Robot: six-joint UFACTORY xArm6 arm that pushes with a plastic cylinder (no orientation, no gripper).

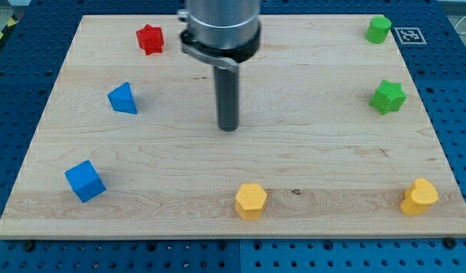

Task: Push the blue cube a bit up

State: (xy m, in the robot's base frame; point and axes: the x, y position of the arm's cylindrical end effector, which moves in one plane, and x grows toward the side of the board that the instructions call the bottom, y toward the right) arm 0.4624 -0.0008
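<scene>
A pale wooden board (pixel 294 152) is laid on a blue perforated bench, with small coloured blocks scattered near its edges. The blue cube (pixel 85 180), the block named in the task, is seen near the view's bottom left corner, well apart from everything else. A blue triangular block (pixel 123 98) sits above it towards the view's top, and a red star-shaped block (pixel 149 39) lies higher still. Two yellow blocks (pixel 251 201) (pixel 420 197), whose shapes are hard to make out but seem roughly hexagonal and heart-like, are placed along the bottom edge; two green blocks (pixel 388 96) (pixel 379 29) are found at the view's right.

My tip (pixel 228 127) is set near the board's middle, touching no block; as a bare rod it holds nothing. The approach appears not yet made. For the next move, the tip would need to be brought round to the view's bottom side of the blue cube, then driven a short way towards the view's top, stopping well short of the blue triangular block.
</scene>
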